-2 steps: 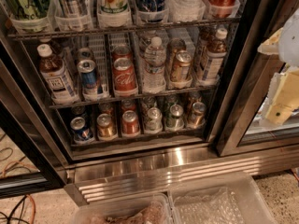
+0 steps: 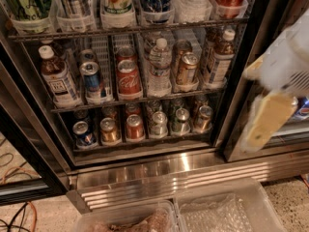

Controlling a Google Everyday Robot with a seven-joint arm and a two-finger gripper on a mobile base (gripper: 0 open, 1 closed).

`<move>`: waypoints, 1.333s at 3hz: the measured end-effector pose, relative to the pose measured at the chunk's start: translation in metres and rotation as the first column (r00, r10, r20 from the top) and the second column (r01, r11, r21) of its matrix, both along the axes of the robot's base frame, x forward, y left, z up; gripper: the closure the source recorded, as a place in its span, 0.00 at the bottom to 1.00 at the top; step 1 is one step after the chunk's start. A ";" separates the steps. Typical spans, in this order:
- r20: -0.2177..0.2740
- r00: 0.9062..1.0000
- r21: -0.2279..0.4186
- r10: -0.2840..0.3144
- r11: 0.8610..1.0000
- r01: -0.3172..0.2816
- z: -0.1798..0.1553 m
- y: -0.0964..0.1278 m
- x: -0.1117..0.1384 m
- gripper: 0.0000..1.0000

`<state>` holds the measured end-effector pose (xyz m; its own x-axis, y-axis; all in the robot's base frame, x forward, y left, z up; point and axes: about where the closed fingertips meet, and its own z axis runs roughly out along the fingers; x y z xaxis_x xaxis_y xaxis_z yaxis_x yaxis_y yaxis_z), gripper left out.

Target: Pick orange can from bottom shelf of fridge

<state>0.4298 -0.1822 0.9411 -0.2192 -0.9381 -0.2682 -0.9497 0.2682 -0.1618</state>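
Note:
The fridge (image 2: 169,170) stands open in front of me, its ribbed steel base panel below. The bottom shelf (image 2: 145,144) is a dark wire rack with a front row of short cans in lanes. The orange can (image 2: 109,129), golden amber with a silver top, stands second from the left in that row. A blue can (image 2: 84,133) is on its left and a redder can (image 2: 134,127) on its right. My gripper (image 2: 265,115), white with cream parts, hangs at the right edge in front of the door frame, well right of the can and apart from it.
Silver, green and amber cans (image 2: 181,121) fill the lanes right of the red can. The taller shelf above holds bottles and cans (image 2: 128,76). Two clear plastic bins (image 2: 227,209) sit on the floor below the fridge. Cables (image 2: 19,211) lie at lower left.
My gripper has moved left and down, further into view. The cans and shelves have not moved.

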 end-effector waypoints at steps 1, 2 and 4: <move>-0.069 0.997 0.044 0.026 0.999 -0.023 -0.027 0.021 -0.015 0.00; -0.050 0.999 0.052 0.015 0.999 -0.013 -0.029 0.023 -0.012 0.00; -0.104 0.994 0.158 0.024 0.987 -0.007 -0.106 0.063 -0.017 0.00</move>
